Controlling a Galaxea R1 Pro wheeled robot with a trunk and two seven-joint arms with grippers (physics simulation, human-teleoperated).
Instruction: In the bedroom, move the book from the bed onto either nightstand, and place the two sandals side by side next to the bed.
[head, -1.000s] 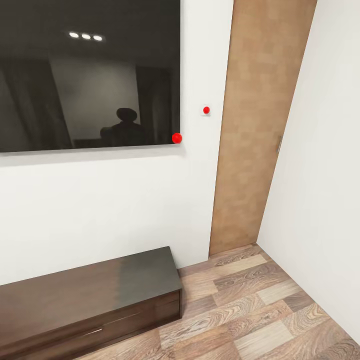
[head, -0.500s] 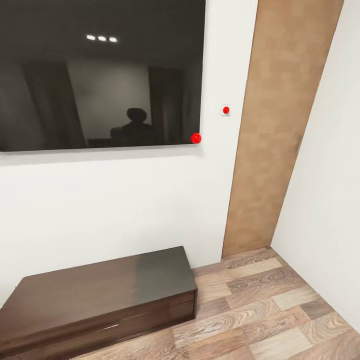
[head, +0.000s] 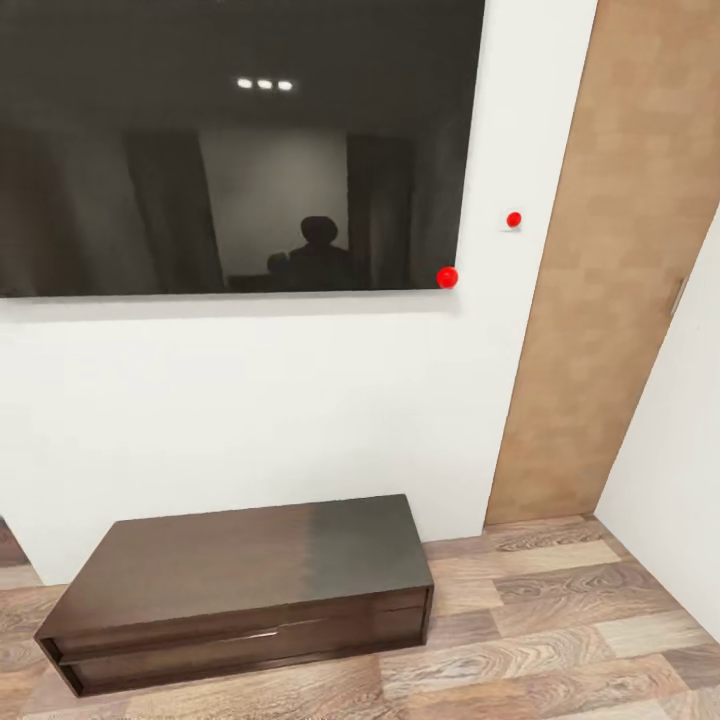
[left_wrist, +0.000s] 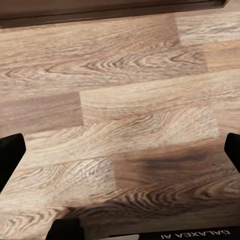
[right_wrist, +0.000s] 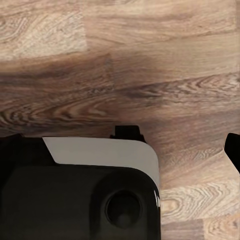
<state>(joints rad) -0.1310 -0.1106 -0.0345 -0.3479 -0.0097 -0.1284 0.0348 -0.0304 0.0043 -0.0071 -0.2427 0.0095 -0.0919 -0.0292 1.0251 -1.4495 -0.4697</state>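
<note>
The book, the bed, the nightstand and the two sandals are out of view. I face a white bedroom wall with a big dark screen (head: 230, 150) above a long dark low cabinet (head: 250, 560). My left gripper (left_wrist: 120, 152) hangs open over the wood-plank floor (left_wrist: 120, 100), with its black fingertips (left_wrist: 10, 155) at the picture's two sides and nothing between them. The right gripper (right_wrist: 120, 147) is open too, over the floor (right_wrist: 150, 65) and my own dark and white base (right_wrist: 80, 200).
A tan wooden door (head: 620, 300) stands right of the screen, with a white side wall (head: 680, 480) beyond it. A red ball (head: 447, 277) marks the screen's lower corner and a red dot (head: 514, 219) the wall plate. Plank floor (head: 560, 620) lies open right of the cabinet.
The whole head view has slid to the right, so the camera has turned left. The cabinet's left end has come into the picture. Nothing in the room itself moved.
</note>
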